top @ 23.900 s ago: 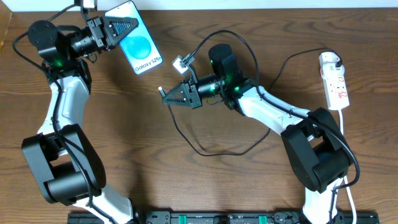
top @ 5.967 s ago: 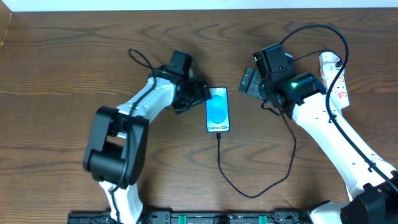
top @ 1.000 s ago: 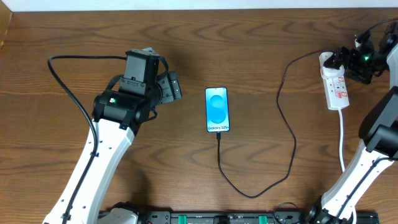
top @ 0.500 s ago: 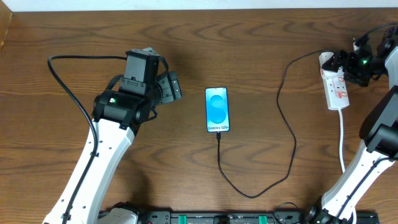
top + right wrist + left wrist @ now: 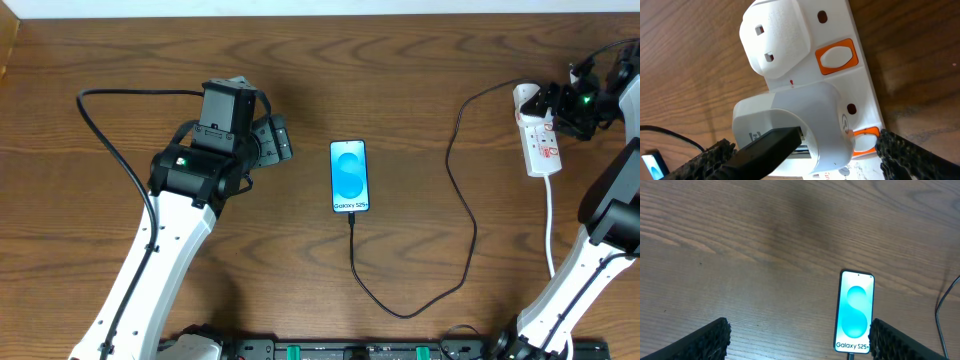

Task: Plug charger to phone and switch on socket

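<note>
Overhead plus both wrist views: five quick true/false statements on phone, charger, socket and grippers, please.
1. The phone lies screen up, display lit. True.
2. The left gripper grips the phone. False: it is open, empty and apart from the phone.
3. The charger cable meets the phone's bottom edge. True.
4. The white plug head lies loose, away from the socket. False: it sits in the socket.
5. The right gripper hovers over the phone. False: it is at the socket, open, with its fingers either side of the plug head.

Wooden table [image 5: 300, 60] — phone [image 5: 349, 176], charger [image 5: 352, 245], socket [image 5: 541, 145] lie on it
</note>
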{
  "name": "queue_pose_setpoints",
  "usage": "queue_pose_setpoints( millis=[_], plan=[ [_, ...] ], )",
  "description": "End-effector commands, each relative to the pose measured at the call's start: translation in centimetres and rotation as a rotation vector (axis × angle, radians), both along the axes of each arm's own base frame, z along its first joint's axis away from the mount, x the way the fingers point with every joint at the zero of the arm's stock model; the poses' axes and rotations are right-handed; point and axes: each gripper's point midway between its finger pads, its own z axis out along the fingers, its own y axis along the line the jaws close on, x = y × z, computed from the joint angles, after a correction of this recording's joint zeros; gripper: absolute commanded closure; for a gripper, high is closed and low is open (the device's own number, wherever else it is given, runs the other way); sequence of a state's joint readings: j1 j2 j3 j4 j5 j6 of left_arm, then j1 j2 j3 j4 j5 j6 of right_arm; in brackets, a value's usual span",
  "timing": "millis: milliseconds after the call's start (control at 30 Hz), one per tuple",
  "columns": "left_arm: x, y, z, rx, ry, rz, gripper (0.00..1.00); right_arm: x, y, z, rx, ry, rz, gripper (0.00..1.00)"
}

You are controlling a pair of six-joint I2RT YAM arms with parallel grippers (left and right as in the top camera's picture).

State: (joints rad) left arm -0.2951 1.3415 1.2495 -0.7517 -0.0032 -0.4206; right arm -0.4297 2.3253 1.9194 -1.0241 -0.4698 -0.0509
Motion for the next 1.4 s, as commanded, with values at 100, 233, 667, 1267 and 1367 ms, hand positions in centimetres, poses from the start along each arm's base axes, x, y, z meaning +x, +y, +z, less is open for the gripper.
queue_pose_setpoints(
  millis=[100,233,667,1267,1367],
  plan=[
    [0.1,0.28,0.28,0.013,-0.011,0.003,0.12,-0.26,1.33,-0.68,0.039,0.04,-0.014,0.13],
    [0.1,0.28,0.28,0.013,-0.011,0.002,0.12,-0.16,1.3,-0.52,0.037,0.035,-0.014,0.19],
    [0.1,0.28,0.28,0.013,-0.011,0.003,0.12,0.04,1.61,-0.29,0.056,0.023,-0.011,0.32],
    [0.1,0.28,0.28,0.013,-0.011,0.003,0.12,-0.01,1.5,-0.39,0.049,0.027,-0.012,0.12],
    [0.1,0.28,0.28,0.013,-0.011,0.003,0.11,0.02,1.43,-0.26,0.05,0.027,-0.019,0.01]
  ],
)
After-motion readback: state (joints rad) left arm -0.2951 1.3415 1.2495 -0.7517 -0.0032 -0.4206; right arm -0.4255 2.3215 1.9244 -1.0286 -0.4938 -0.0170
